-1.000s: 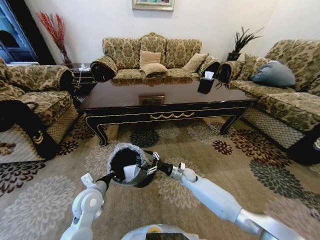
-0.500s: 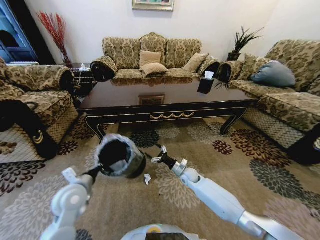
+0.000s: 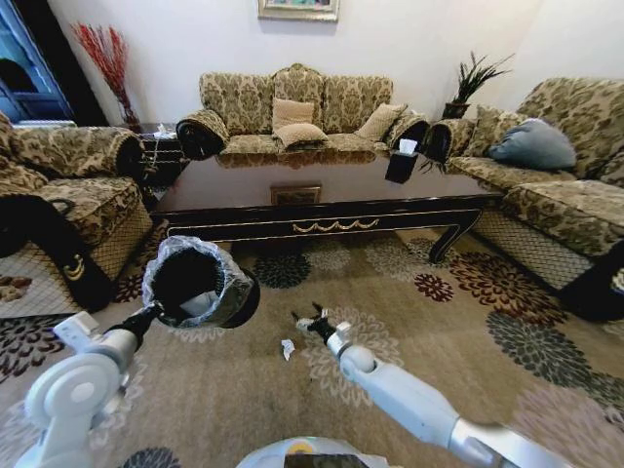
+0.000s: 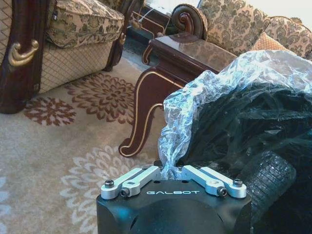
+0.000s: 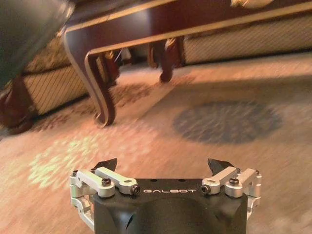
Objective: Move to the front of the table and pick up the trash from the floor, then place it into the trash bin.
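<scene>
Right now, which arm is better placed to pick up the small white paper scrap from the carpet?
Probably the right: its open, empty hand hovers beside the small white paper scrap. The left hand holds the black plastic-lined bin.

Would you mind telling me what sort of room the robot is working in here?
Most likely a home living room: patterned sofas stand around a dark wood coffee table on a floral carpet, with a framed picture on the wall.

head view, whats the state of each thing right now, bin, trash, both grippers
trash bin: lifted off the floor, tilted, bag over rim, white piece inside
left gripper: shut on the bin's bagged rim
right gripper: open, empty, low over the carpet
trash: small white piece lying on the carpet
</scene>
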Controlling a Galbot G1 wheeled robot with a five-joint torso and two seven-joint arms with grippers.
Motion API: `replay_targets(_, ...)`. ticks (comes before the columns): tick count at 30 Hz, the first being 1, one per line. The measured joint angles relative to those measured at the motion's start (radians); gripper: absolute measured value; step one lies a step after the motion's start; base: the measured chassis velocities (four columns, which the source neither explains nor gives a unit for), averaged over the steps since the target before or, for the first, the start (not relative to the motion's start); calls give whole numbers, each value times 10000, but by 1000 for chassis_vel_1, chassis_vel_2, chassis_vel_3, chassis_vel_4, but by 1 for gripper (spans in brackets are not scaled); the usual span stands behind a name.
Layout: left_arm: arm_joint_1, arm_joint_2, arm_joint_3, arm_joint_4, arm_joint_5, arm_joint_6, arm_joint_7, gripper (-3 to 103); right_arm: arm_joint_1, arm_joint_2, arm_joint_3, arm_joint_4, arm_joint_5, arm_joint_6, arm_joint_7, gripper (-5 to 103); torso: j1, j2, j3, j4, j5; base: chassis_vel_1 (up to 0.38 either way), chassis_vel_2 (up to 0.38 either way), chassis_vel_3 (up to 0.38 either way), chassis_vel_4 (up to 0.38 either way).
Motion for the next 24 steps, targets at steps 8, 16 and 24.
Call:
replay_targets(8, 229, -106, 200, -112, 180, -2, 12, 2, 195, 1214, -554, -1774, -737, 279, -367, 100, 0, 0, 0, 0, -2, 0, 0, 0, 0)
replay_targets(16, 426, -151, 274, -226, 314, -2, 29, 2, 134, 1949, -222, -3508, -1468, 600, -569, 100, 0, 0, 0, 0, 0, 0, 0, 0, 0)
replay_targets(24, 446, -228, 412, -248, 483, -10, 61, 2, -19, 2335, 251, -4639, -2120, 953, -770, 100, 0, 0, 0, -1, 0, 0, 0, 0, 0)
